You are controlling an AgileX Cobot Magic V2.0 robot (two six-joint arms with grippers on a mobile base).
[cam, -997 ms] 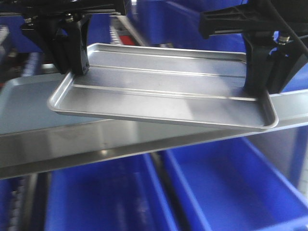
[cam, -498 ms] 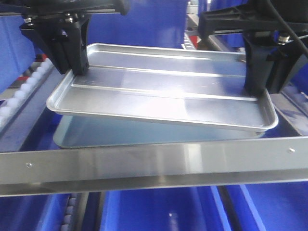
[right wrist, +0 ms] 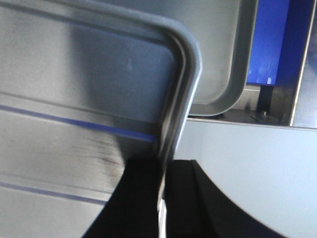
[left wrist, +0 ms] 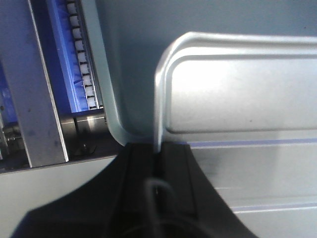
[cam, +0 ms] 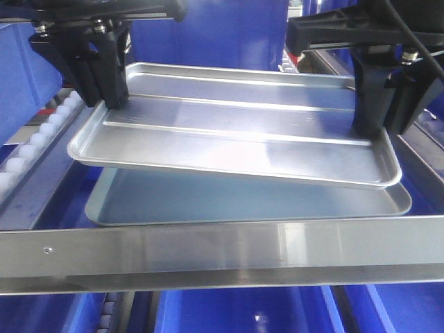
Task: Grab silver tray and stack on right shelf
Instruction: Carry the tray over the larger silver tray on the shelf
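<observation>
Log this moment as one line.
left gripper: shut on silver tray | right gripper: same | position: over grey tray on right shelf | released: no

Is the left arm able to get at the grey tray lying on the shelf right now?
Probably not. The left pincer is shut on the silver tray at its rim, and that tray hangs right over the grey tray, covering most of it.

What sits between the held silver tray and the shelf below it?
A larger, duller grey tray lies on the shelf, under the silver tray, seen in the front view.
</observation>
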